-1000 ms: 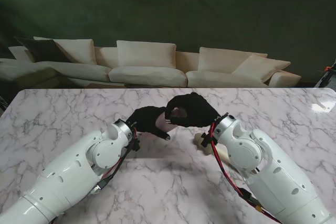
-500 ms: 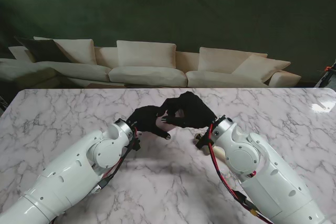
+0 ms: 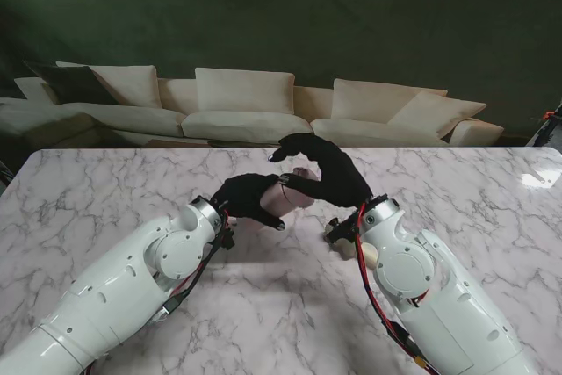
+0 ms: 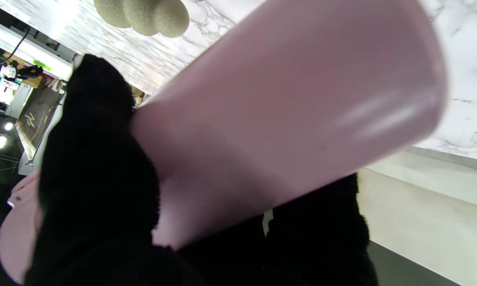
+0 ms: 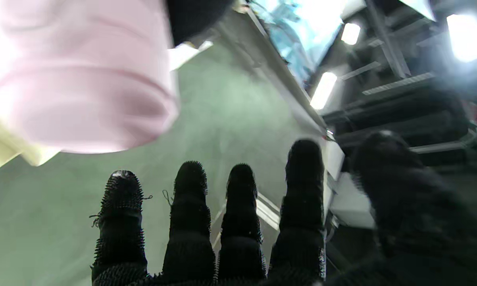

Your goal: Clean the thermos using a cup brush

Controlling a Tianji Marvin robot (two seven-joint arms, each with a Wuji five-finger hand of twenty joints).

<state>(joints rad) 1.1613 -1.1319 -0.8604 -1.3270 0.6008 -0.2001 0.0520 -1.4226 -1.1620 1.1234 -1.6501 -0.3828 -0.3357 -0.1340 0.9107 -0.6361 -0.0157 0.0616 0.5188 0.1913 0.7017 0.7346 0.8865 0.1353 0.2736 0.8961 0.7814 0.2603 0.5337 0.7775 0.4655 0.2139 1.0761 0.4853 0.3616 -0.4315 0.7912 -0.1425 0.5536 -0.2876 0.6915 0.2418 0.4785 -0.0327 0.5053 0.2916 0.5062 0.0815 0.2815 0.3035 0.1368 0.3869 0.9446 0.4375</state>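
my left hand grips the pink thermos, black-gloved fingers wrapped around its body, near the middle of the marble table. stand view: the thermos lies tilted in the grip, only a small pink patch visible between the two gloves. left wrist view: the thermos fills most of the frame, smooth pink wall running away from the hand, one finger curled over it and others under it, so the grip is firm. cannot tell from any view whether its mouth is capped or bare.

my right hand sits just right of the thermos and a bit farther from me, raised off the table, fingers spread and holding nothing. right wrist view: four fingers and the thumb stand straight and apart, with the pink thermos end just beside the fingertips, not clearly touching.

the brush lies on the table near my right wrist, mostly hidden behind the arm, just a beige end visible. left wrist view shows its beige sponge head, lumpy and rounded, resting on the marble, apart from the thermos.

a cream sofa stands beyond the far table edge.
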